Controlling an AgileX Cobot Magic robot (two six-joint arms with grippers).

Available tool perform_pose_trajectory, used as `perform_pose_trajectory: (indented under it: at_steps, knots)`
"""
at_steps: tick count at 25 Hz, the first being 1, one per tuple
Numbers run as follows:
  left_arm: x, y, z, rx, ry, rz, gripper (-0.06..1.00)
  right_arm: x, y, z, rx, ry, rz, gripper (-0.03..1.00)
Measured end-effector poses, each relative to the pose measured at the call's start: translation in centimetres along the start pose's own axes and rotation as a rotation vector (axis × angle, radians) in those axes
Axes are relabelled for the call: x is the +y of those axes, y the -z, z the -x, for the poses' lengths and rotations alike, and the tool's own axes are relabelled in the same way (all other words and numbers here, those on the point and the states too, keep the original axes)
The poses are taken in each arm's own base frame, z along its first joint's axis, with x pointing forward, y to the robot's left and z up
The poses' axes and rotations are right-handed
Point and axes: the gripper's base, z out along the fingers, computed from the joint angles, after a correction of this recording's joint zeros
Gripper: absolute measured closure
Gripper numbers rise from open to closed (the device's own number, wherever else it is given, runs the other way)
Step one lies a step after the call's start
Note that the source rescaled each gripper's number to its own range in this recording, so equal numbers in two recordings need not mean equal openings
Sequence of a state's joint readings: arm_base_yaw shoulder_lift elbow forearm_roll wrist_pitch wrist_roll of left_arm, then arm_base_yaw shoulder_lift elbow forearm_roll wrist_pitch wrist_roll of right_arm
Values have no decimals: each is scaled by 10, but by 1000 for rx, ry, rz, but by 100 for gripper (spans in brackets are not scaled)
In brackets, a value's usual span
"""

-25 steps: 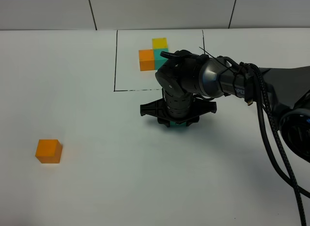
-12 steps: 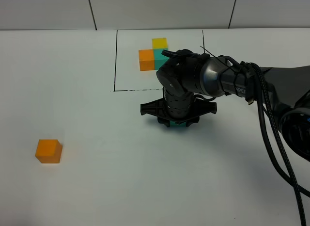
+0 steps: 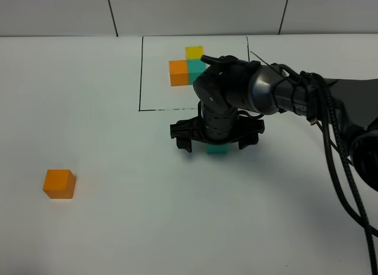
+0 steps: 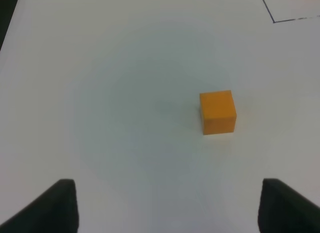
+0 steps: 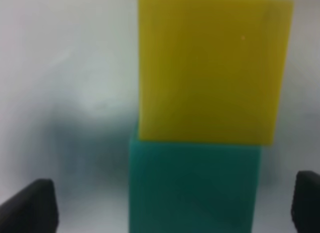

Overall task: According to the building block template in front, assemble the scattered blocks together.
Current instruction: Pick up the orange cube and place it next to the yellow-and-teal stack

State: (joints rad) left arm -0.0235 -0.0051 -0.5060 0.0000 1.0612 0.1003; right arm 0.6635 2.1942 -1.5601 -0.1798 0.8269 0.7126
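Three loose plain cubes counted. Small orange cube (image 3: 59, 183) alone at far left of white tabletop (image 3: 118, 228), ahead of left gripper (image 4: 172, 205), spread wide, empty. One black-framed L-shaped three-cube template (image 3: 188, 65) at back. Small teal cube (image 5: 195, 188) and small yellow cube (image 5: 215, 68) touching, between right gripper (image 3: 215, 144) fingers, spread wide, clamping neither. Lettering on black right arm (image 3: 277, 95) unreadable.

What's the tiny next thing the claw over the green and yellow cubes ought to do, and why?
Probably lift the right claw straight up. Its fingers are spread wide, gripping nothing, and the teal cube already sits against the yellow cube, as in the template. The loose orange cube lies far off alone, still to be fetched.
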Motion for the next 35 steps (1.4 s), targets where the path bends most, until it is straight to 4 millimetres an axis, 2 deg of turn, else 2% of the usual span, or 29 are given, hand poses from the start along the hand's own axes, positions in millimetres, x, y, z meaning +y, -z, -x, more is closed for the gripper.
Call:
perform_pose_trajectory:
  at_steps: [3, 7, 13, 19, 24, 28, 35]
  knots:
    - [0, 0, 0, 0, 0, 0, 22, -1, 28, 4, -42, 33, 28, -1]
    - [0, 0, 0, 0, 0, 0, 22, -10, 57, 2, -71, 76, 39, -3]
    - [0, 0, 0, 0, 0, 0, 22, -29, 74, -4, -42, 143, 39, -3]
    - [0, 0, 0, 0, 2, 0, 22, -39, 100, -17, -52, 209, 89, -3]
    - [0, 0, 0, 0, 1, 0, 22, -49, 97, -24, -30, 233, 135, -3]
    - [0, 0, 0, 0, 1, 0, 22, -72, 88, -19, -6, 236, 143, -3]
    - [0, 0, 0, 0, 1, 0, 22, -114, 84, -1, -21, 228, 133, -3]
